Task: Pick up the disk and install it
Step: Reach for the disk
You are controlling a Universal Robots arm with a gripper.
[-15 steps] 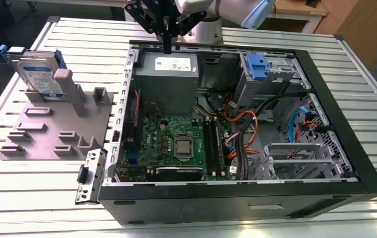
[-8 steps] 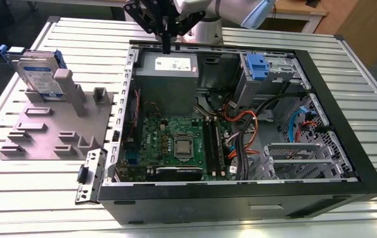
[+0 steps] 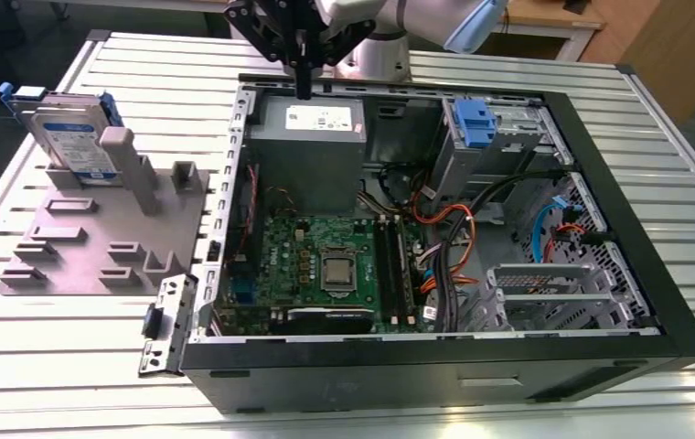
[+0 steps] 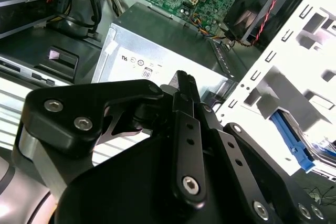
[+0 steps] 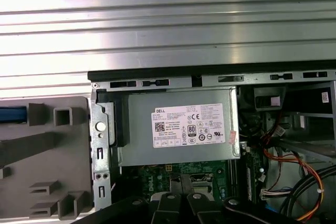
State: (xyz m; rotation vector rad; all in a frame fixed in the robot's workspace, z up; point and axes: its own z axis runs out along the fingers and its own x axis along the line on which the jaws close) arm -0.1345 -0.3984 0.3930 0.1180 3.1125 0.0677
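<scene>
In the exterior view we see the gripper (image 3: 304, 84), its fingers pressed together and empty, hanging over the grey power supply (image 3: 311, 146) at the twelve o'clock edge of the open computer case (image 3: 445, 361). The disk (image 3: 73, 137) stands on edge in the grey fixture (image 3: 91, 242), at ten o'clock of the case, well apart from the gripper.

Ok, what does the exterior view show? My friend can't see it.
The robot's gripper hangs over the grey power supply in an open computer case. The disk stands on a grey rack at the exterior view's left.
</scene>
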